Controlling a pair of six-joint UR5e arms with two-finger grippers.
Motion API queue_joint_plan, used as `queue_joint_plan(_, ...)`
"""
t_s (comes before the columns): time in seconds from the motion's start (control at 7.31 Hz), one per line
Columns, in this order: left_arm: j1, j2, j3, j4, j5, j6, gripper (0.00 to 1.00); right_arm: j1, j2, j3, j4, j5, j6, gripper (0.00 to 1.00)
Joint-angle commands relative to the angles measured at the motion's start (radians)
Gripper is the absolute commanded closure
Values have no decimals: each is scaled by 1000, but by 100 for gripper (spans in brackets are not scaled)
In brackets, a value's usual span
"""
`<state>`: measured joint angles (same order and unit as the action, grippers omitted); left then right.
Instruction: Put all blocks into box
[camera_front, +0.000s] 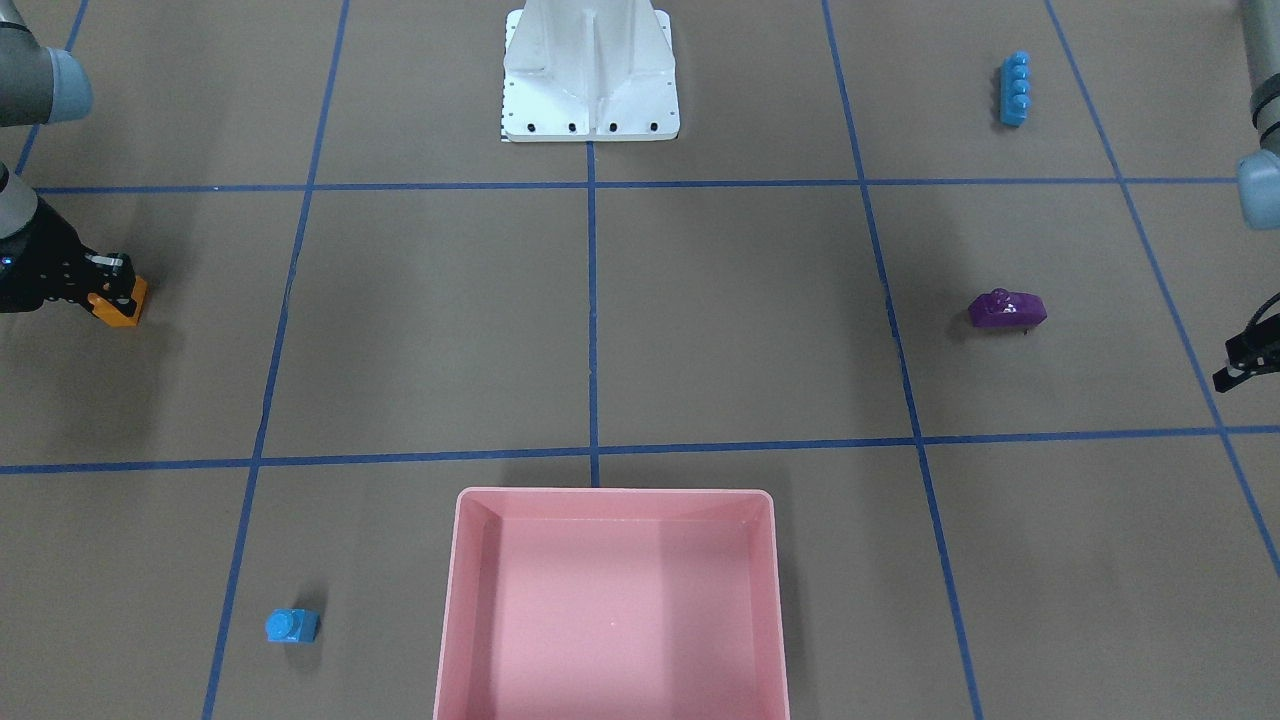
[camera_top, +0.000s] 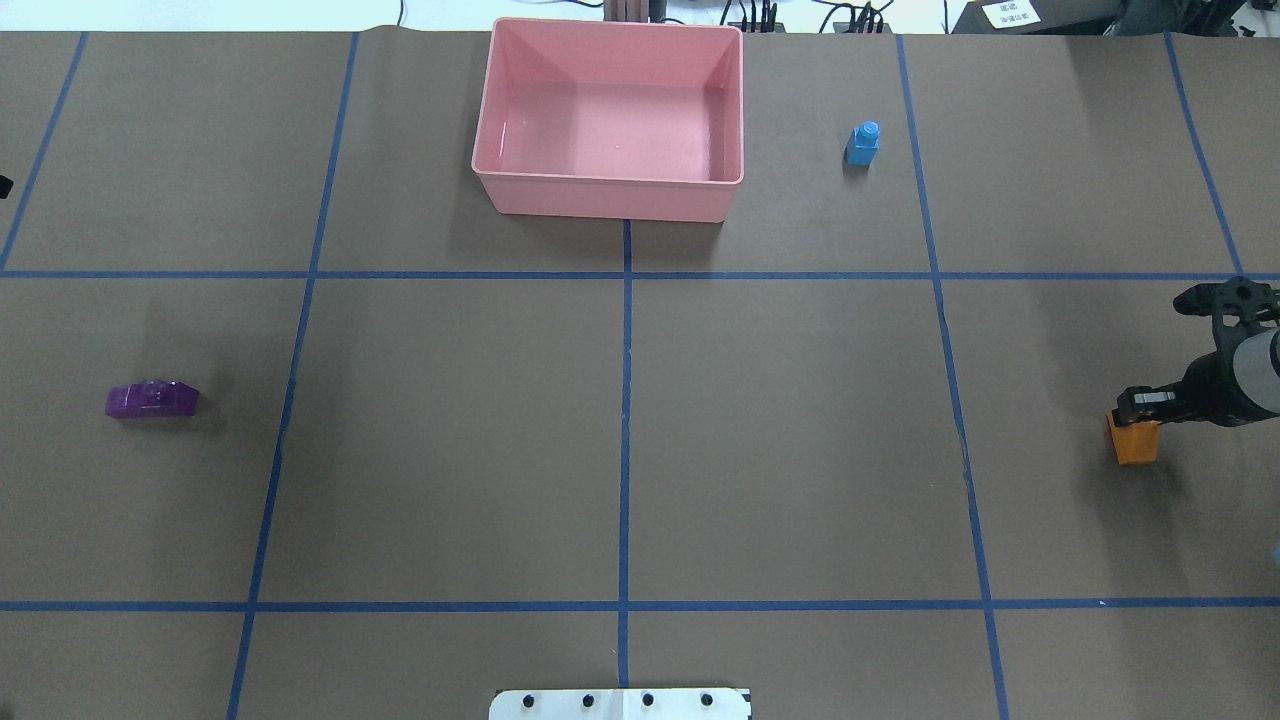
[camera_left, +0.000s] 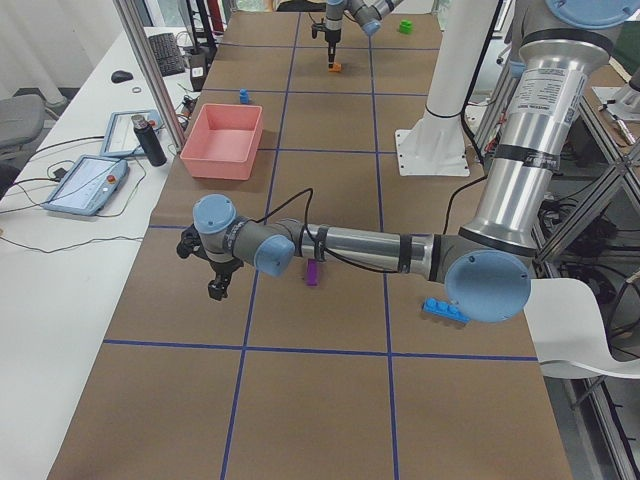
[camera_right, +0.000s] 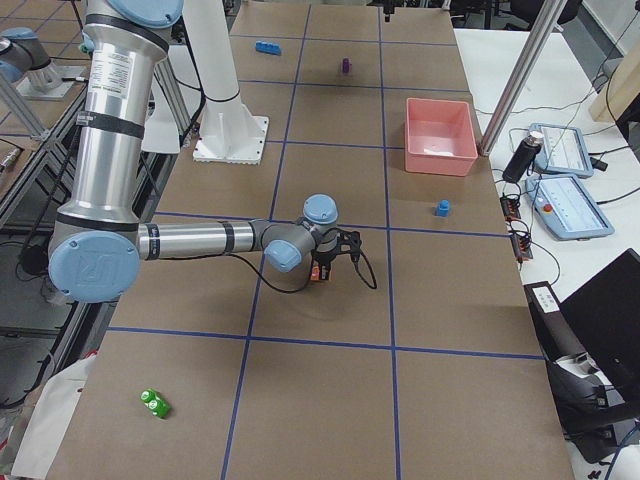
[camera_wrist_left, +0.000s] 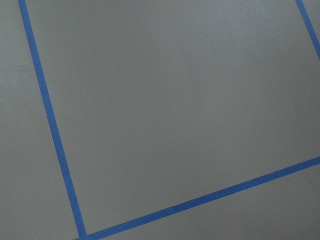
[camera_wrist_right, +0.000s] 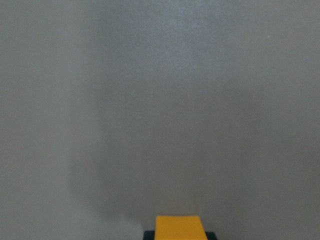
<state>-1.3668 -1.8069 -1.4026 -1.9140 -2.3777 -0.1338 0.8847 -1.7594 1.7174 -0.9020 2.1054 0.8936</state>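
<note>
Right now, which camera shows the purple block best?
The front-facing view: the purple block is sharp and unblocked there, with its top stud showing. The overhead view shows it clearly too, from the other side. Both side views show only a small purple speck, and neither wrist camera sees it.

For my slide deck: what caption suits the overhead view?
Right gripper holds the orange brick; pink box empty; small blue brick and purple wedge lie outside it.

Right arm's holding, left one's just hovering
Right gripper points down, clamped on the orange brick. Left arm is stretched out well above the table, and its gripper is too unclear to call.
</note>
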Motion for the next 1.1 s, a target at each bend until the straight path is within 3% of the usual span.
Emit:
queue_joint_plan(0.0,12,0,-1,0,0,-10,0,44,97,-4,-29,24,2,100)
queue_joint_plan(0.27,12,0,-1,0,0,-10,0,178,339,-4,-253,126,11,100)
queue_joint_plan(0.41,15,0,-1,0,0,-12,0,183,463,-22,-370,122,13,100)
queue_joint_plan(0.55,21,-3,-1,0,0,-30,0,183,638,-116,-458,122,39,100)
queue_joint_plan(0.96,35,-9,-1,-4,0,-49,0,165,1081,-533,-478,116,157,100)
